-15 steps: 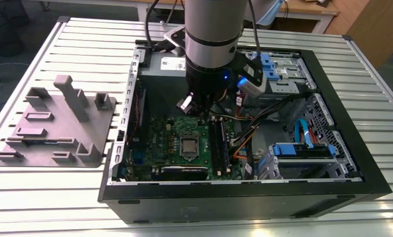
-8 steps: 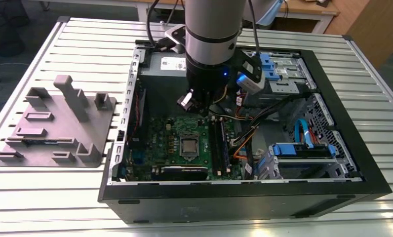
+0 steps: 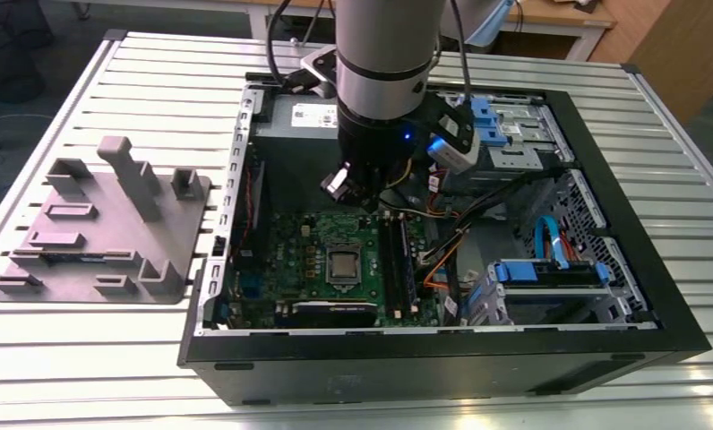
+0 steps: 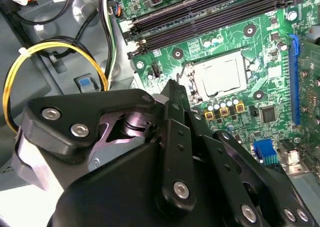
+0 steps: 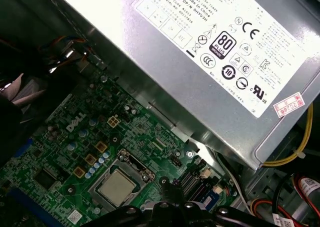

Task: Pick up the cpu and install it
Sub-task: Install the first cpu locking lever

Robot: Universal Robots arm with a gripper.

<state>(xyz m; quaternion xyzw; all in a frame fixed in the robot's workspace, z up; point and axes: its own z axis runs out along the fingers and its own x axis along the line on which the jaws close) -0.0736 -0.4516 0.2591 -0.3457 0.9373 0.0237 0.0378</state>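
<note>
The cpu [image 3: 342,263] is a small silvery square lying flat in the socket in the middle of the green motherboard [image 3: 287,260], inside the open computer case. Both wrist views show the cpu [image 4: 220,75] [image 5: 116,187] seated there with the metal socket frame around it. My gripper [image 3: 359,197] hangs above the board, a short way from the socket toward the power supply. In the second wrist view the gripper [image 4: 173,87] is shut, its black links meeting in one bar with nothing between them. It is not touching the cpu.
The grey power supply [image 3: 299,121] stands close behind the gripper. Memory slots [image 4: 210,12], yellow and orange cables [image 4: 55,49] and blue drive bays [image 3: 548,273] crowd the case. A grey holder tray [image 3: 106,228] with raised blocks lies on the slatted table at the exterior view's left.
</note>
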